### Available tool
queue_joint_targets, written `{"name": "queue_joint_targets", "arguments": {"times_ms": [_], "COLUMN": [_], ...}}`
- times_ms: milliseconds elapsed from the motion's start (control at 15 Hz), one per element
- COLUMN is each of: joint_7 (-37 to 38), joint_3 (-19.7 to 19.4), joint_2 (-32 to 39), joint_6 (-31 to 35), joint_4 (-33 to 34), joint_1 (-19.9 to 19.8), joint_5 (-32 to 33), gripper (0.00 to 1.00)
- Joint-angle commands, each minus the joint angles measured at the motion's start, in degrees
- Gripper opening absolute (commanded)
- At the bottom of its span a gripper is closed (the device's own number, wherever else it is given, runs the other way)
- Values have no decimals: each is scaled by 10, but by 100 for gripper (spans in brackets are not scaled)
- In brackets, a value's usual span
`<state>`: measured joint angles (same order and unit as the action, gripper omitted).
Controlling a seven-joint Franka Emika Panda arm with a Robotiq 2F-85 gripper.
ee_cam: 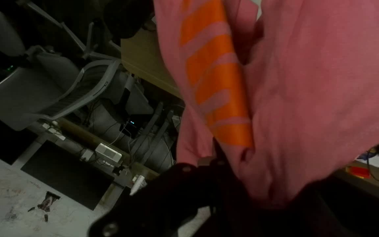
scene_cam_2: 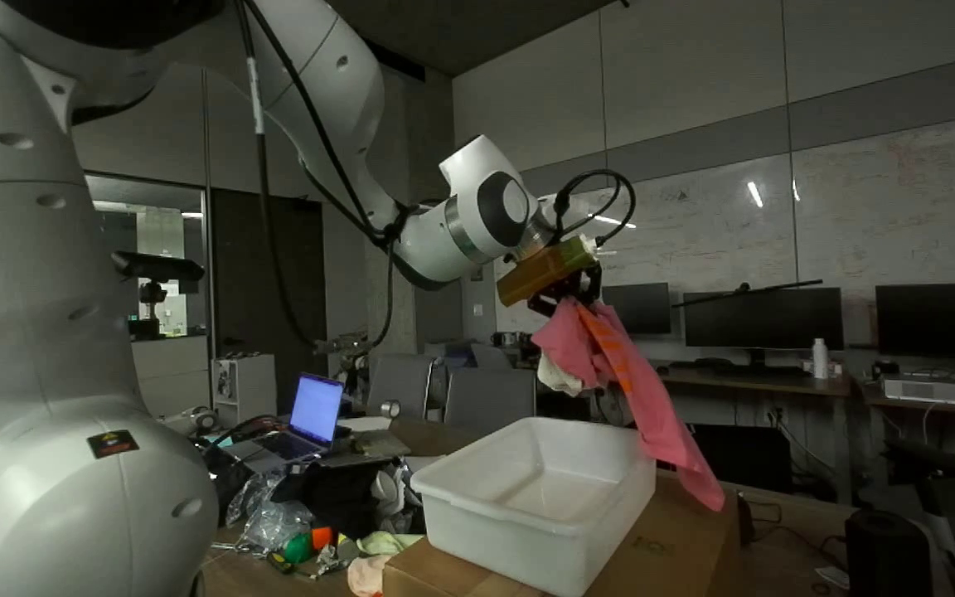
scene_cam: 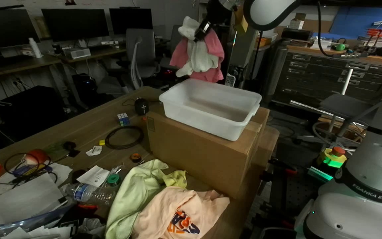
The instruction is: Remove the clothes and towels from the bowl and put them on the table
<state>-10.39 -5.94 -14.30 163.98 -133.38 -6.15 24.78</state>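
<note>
Here the gripper (scene_cam_2: 567,297) is clamped on bunched, orange-printed pink cloth (scene_cam_2: 664,423), with white cloth (scene_cam: 201,58) hanging alongside.

wrist view: we see gripper (ee_cam: 220,163) partly hidden by pink cloth (ee_cam: 314,82); in an exterior view, near peach cloth (scene_cam: 177,206) is cropped.

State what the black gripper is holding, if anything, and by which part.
Pink cloth with orange print and fuzzy white cloth, pinched together by bunched upper folds; exact edges unclear.
</note>
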Motion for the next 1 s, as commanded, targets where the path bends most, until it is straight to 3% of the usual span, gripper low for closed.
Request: {"name": "queue_joint_targets", "arguments": {"times_ms": [0, 267, 467, 733, 933], "joint_7": [17, -4, -52, -128, -237], "joint_3": [21, 53, 78, 87, 58], "joint_2": [-30, -38, -46, -57, -64], "joint_6": [6, -11, -19, -29, -52], "joint_4": [-17, -29, -46, -66, -83], "joint_1": [-6, 11, 38, 97, 176], "joint_5": [35, 65, 52, 32, -29], "gripper": [10, 10, 10, 10, 10]}}
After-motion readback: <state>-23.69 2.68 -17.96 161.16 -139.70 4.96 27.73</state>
